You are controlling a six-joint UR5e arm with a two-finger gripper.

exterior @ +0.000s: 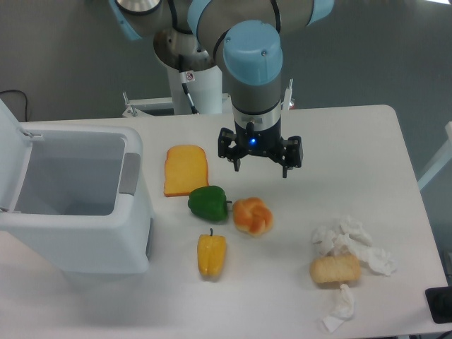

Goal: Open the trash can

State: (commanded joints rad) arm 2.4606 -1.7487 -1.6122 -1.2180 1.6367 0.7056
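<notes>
Grey arm, light-blue joint caps, black pincer (pixel 260 164) (blue light glowing)

- I see the trash can (pixel 78 236) is smooth white plastic with a grey bar.
- The green pepper (pixel 208 203) looks shiny.
- The tissues (pixel 353 244) look like soft, crumpled paper.
- The table (pixel 353 141) looks smooth and matt.

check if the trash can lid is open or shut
Open: the trash can shows its bare inside from above, with the lid swung up at its left edge.
</notes>
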